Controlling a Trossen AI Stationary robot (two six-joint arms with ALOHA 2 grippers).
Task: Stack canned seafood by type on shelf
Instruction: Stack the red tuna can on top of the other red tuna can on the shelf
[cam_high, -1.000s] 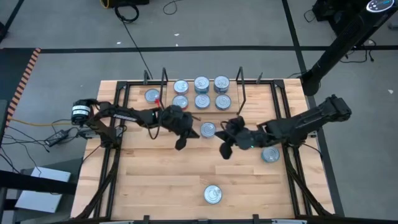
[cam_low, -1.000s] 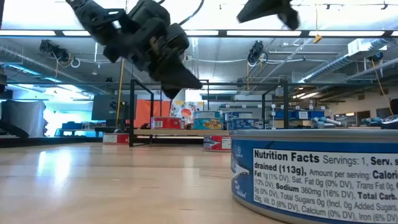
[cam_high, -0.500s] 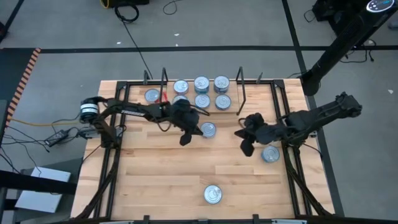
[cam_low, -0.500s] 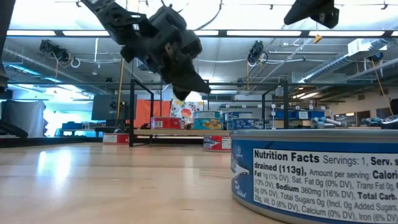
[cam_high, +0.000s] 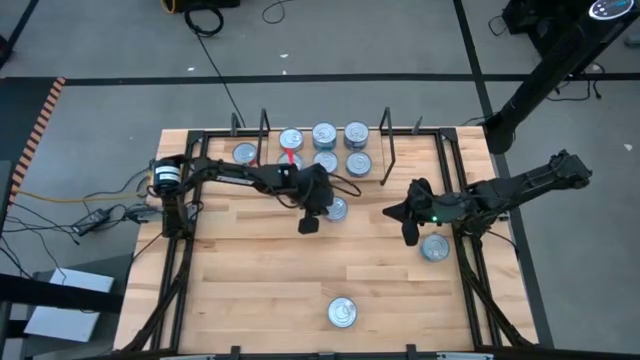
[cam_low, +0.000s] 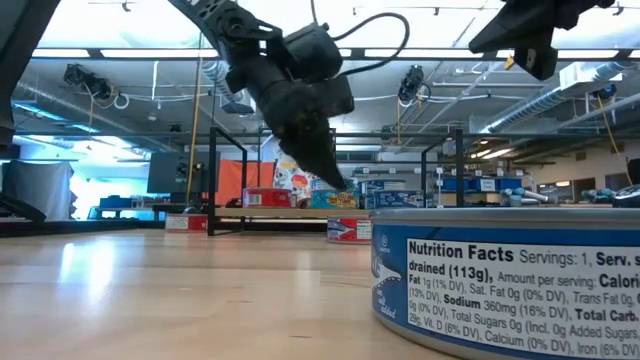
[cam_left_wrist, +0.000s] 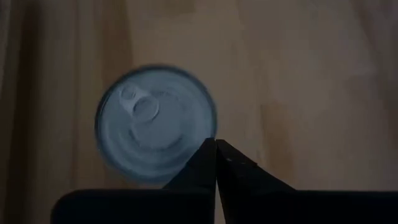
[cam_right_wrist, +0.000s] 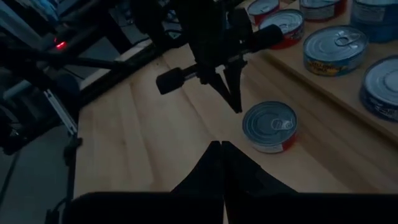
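The left gripper (cam_high: 309, 226) hangs over the light-wood slatted bench (cam_high: 260, 290) with its jaws pressed together and holding nothing, tips just beside a small flat round tin with a shiny silver lid and red side label (cam_high: 336, 209), which sits loose in front of the narrow light-wood shelf board between two black wire end frames (cam_high: 305, 178). If the jaws come down without parting, they will likely strike the lid or nudge the tin sideways rather than straddle it, and a shove toward the shelf could knock the tins already lined up there (cam_high: 324, 134). The right gripper (cam_high: 407, 235), jaws also together and empty, is close to a second loose silver-lidded tin (cam_high: 434, 247) near the bench's right edge; a careless sweep might push it off. A third tin (cam_high: 342, 312) lies well apart at the near edge. The arms are near each other, so reaching for the same tin risks a collision.
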